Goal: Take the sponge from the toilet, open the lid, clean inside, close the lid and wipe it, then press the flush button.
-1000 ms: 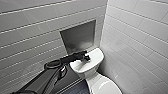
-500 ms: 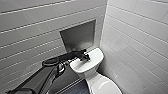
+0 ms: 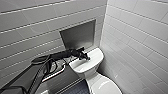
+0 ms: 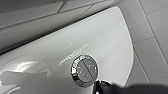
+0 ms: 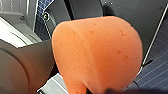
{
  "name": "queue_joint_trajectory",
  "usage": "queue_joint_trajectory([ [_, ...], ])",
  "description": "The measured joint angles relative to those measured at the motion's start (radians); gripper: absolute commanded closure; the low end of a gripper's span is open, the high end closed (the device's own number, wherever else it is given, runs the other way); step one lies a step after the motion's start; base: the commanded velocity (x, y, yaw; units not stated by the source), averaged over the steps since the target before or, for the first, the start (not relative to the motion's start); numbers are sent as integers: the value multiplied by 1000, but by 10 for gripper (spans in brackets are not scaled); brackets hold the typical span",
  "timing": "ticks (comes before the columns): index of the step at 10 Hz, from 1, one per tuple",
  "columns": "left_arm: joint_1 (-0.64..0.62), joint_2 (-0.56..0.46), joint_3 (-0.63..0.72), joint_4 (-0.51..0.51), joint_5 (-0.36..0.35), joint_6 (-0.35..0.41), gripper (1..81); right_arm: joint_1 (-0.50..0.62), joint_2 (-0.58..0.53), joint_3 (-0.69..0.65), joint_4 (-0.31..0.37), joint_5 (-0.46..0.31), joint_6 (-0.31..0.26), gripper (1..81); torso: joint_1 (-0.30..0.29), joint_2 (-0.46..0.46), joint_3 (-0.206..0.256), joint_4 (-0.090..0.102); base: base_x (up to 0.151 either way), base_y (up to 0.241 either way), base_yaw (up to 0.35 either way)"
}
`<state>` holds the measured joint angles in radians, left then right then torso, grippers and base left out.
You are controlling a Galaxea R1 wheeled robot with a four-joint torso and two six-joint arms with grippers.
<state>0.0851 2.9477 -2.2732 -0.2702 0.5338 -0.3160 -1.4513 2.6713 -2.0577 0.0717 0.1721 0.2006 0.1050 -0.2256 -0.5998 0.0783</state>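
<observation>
Staying over the tank as it was half a second ago, the left gripper [image 3: 85,57] is hanging just above the flat tank top [image 3: 96,53] of the toilet [image 3: 86,68], while the arm behind it is showing a slightly changed bend. From the left wrist, the round chrome flush button [image 4: 84,70] is sitting in the white tank top, and a dark part of the gripper is lying just beside the button's rim. This gripper is closed.

The right gripper [image 5: 110,91] is clamping the orange sponge [image 5: 97,55], which is bulging out large and rounded in front of the right wrist camera, off the toilet and above the dark blue tiled floor [image 5: 157,72].

The lid [image 3: 105,86] is lying closed over the bowl, in front of the tank. A grey recess [image 3: 78,35] is sitting in the white tiled wall [image 3: 135,37] behind the tank.
</observation>
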Motion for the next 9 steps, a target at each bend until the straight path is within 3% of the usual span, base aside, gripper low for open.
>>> queue_joint_trajectory([
  [5,3,-286,492,-4,4,5,811,-1,0,-7,0,0,0,811,0,0,0,0,0,0,0],
  [9,203,-534,792,5,3,5,811,-1,0,-10,0,0,-1,811,0,0,0,0,0,0,0],
])
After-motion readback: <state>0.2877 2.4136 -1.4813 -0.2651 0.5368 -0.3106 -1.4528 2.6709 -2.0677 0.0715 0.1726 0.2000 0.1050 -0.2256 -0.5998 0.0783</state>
